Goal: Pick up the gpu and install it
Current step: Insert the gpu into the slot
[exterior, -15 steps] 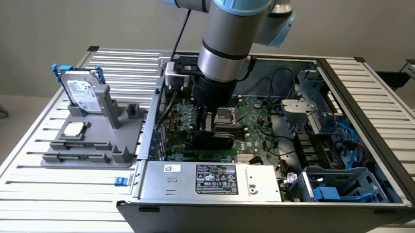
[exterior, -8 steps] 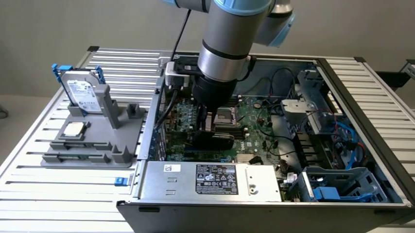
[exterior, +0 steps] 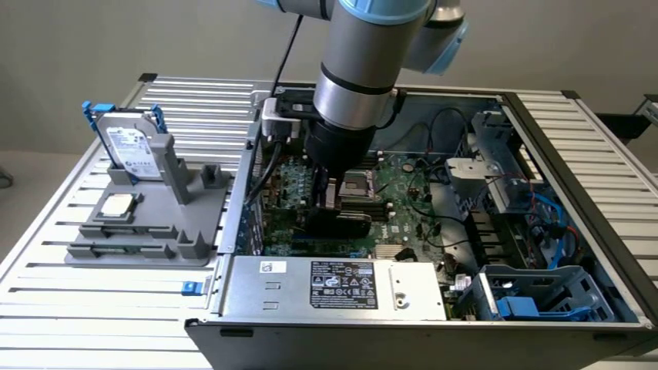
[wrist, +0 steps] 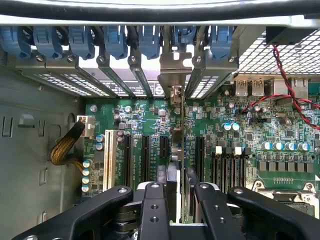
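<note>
Green motherboard (wrist: pixel 150 120) lay across the floor of the open case (exterior: pixel 575 231), and the tool (wrist: pixel 176 177) was down inside it. It pinched the gpu (wrist: pixel 175 155) edge-on, one finger pressed to each face. In the exterior view the tool (exterior: pixel 331 202) hung under the arm with the gpu (exterior: pixel 334 223) showing as a black slab low over the board, just beside the processor socket (exterior: pixel 360 185).

In the wrist view the card ran straight out toward the rear wall, and its silver bracket (wrist: pixel 172 67) stood at the gap between the blue slot latches (wrist: pixel 115 40). We could not tell whether the card's edge was in a slot (wrist: pixel 163 147) or just above it.

Off to the exterior view's left, on the bench (exterior: pixel 62 308), a grey fixture (exterior: pixel 185 239) carried the hard drive (exterior: pixel 134 150) and the processor chip (exterior: pixel 116 204), both well apart from the work.

Risks as we judged them:
- The grip was high on a thin card, so a push down could tilt it and jam one end.
- The bracket could catch on the rear wall and stop the card from seating.
- A sideways offset would put the card's edge on the slot's wall or the neighbouring slot.
- Hard pressing on a misaligned card could flex the board.
- The red wires (wrist: pixel 290 95) looked well apart, so we saw low snag risk there.
</note>
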Motion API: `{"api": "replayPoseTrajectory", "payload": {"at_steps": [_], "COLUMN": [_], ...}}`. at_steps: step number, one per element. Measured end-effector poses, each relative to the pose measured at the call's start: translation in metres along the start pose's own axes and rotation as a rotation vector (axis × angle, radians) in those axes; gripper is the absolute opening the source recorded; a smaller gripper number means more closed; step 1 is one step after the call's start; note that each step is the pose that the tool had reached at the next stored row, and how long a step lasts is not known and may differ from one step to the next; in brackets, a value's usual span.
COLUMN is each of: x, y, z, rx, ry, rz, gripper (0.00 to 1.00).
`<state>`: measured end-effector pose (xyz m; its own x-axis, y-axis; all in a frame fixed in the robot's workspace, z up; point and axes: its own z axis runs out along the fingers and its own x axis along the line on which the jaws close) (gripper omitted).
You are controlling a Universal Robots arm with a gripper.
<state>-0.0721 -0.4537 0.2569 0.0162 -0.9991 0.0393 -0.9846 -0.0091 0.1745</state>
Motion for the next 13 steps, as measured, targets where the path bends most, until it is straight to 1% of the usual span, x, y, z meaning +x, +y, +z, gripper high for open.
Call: {"api": "replayPoseTrajectory", "payload": {"at_steps": [13], "x": [-0.0021], "y": [0.0010], "z": [0.0007], "rx": [-0.0004], "ry": [0.0006], "rz": [0.002], "gripper": [0.26]}}
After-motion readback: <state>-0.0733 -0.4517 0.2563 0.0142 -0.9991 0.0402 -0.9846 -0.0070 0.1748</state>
